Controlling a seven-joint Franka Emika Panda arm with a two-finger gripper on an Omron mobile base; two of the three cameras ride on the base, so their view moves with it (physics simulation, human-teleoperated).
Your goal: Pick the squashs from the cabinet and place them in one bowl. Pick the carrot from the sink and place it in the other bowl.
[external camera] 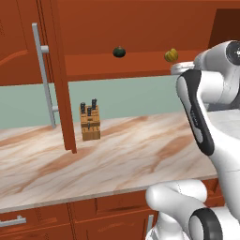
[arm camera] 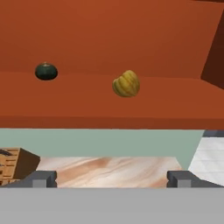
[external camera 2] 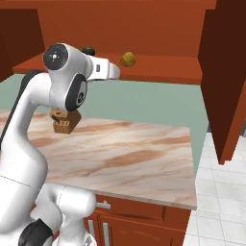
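Two squashes are seen on the bottom shelf of the open red-brown wooden wall cabinet [external camera: 56, 70].
The two-finger gripper [arm camera: 112, 178] is held released, jaws spread wide, nothing grasped, level with the striped yellow-orange squash [arm camera: 126, 83]; the small dark green round squash [arm camera: 46, 71] is set well apart, leftward.

Nothing to read here but small maker's marks on the robot arm's dark panels: no other lettering, labels, brand marks, numbers or signs come through on any surface in these views.
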